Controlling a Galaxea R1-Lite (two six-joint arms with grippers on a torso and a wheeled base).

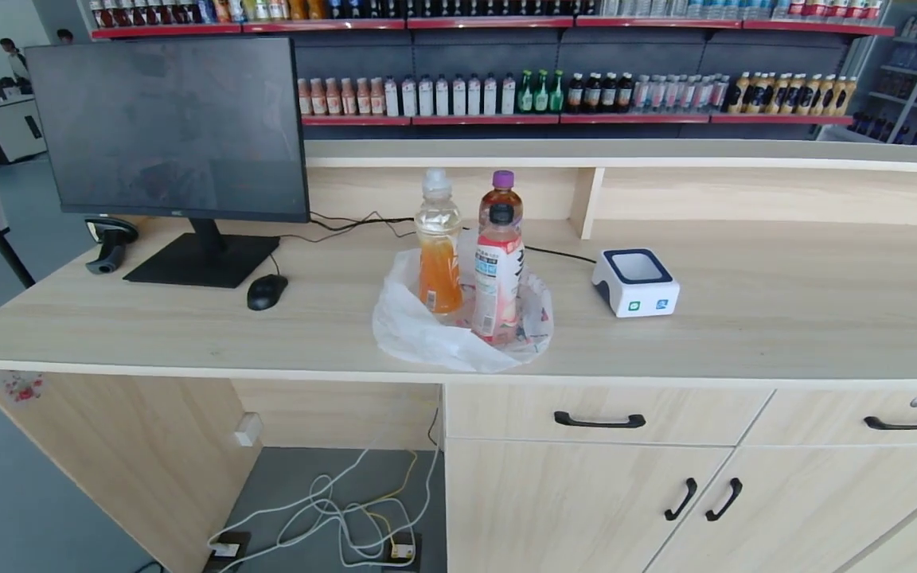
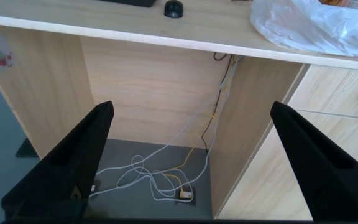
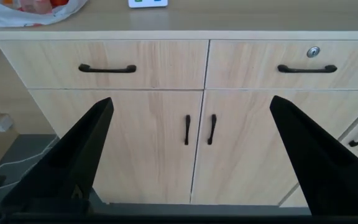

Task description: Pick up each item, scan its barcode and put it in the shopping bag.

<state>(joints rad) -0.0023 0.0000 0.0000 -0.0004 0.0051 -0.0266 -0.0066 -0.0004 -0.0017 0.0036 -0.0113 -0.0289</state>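
On the counter, a white plastic shopping bag lies open with three bottles standing in it: an orange drink bottle, a pink-labelled bottle and a purple-capped bottle behind. To their right sits a white barcode scanner box. My left gripper hangs open below the counter edge, facing the knee space with cables; the bag shows above it. Lower down in front of the cabinet doors, my right gripper is open too, with the scanner's base and the bag just in sight.
A monitor, a mouse and a handheld scanner stand on the counter's left part. Drawers and cabinet doors with black handles fill the front right. Cables lie on the floor under the desk. Shelves of bottles line the back wall.
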